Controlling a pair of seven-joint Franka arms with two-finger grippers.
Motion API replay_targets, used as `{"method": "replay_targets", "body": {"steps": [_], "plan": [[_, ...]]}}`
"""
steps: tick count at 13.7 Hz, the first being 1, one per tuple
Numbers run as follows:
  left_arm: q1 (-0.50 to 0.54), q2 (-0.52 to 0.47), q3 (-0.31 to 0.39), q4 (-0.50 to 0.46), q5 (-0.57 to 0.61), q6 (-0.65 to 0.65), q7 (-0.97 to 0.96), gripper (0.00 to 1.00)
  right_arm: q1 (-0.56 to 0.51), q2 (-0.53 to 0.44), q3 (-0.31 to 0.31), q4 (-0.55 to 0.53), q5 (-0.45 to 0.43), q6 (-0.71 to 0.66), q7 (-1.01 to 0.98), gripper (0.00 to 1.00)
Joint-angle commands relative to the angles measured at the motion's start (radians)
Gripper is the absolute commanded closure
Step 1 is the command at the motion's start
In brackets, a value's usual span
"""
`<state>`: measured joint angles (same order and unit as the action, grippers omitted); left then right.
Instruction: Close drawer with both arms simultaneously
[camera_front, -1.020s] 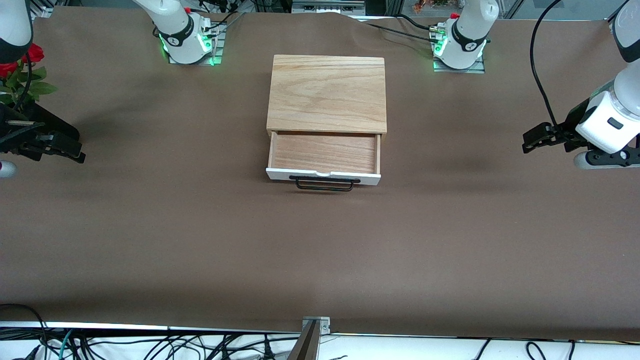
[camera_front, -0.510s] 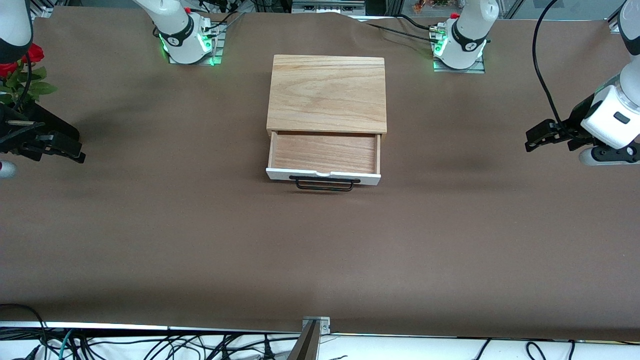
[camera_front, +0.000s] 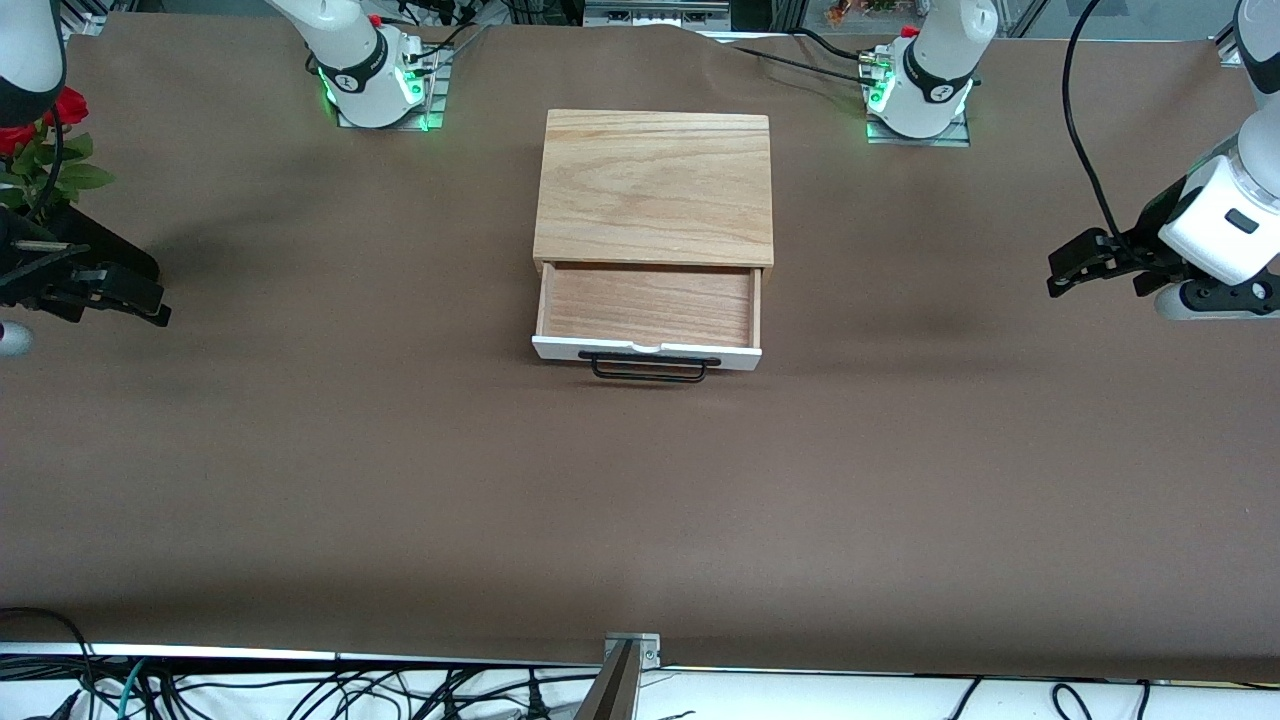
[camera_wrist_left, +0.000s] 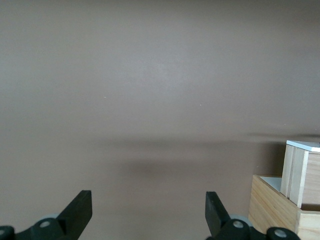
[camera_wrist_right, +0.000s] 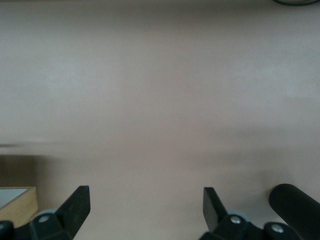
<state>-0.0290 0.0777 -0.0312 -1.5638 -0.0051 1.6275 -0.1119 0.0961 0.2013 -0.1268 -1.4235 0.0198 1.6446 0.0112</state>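
Observation:
The drawer (camera_front: 648, 303) stands pulled out of the light-wood box (camera_front: 655, 186) at mid-table, its white front panel (camera_front: 646, 351) and black wire handle (camera_front: 648, 368) facing the front camera. The box and drawer corner also show in the left wrist view (camera_wrist_left: 295, 187) and the right wrist view (camera_wrist_right: 15, 200). My left gripper (camera_front: 1062, 275) hangs open and empty over the table at the left arm's end; it shows open in its wrist view (camera_wrist_left: 148, 205). My right gripper (camera_front: 150, 303) is open and empty at the right arm's end, also open in its wrist view (camera_wrist_right: 145, 202).
A red rose with green leaves (camera_front: 45, 145) sits at the table edge by the right gripper. Both arm bases (camera_front: 375, 75) (camera_front: 920, 90) stand on either side of the box's back end. Brown cloth covers the table (camera_front: 640, 500).
The left arm's wrist has lifted and shifted slightly, its gripper staying about where it was. The right arm and the drawer have not moved.

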Motion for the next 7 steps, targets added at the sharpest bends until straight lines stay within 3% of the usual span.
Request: {"method": "replay_targets", "body": {"steps": [1,7], "plan": [[-0.006,0.002,-0.009,0.024,0.005,-0.047,0.018,0.0,-0.007,0.013,0.004,0.031,-0.007,-0.006,-0.017,0.0],[-0.008,0.002,-0.013,0.016,-0.003,-0.055,0.021,0.0,-0.007,0.015,0.004,0.029,-0.007,-0.005,-0.016,0.0]]}}
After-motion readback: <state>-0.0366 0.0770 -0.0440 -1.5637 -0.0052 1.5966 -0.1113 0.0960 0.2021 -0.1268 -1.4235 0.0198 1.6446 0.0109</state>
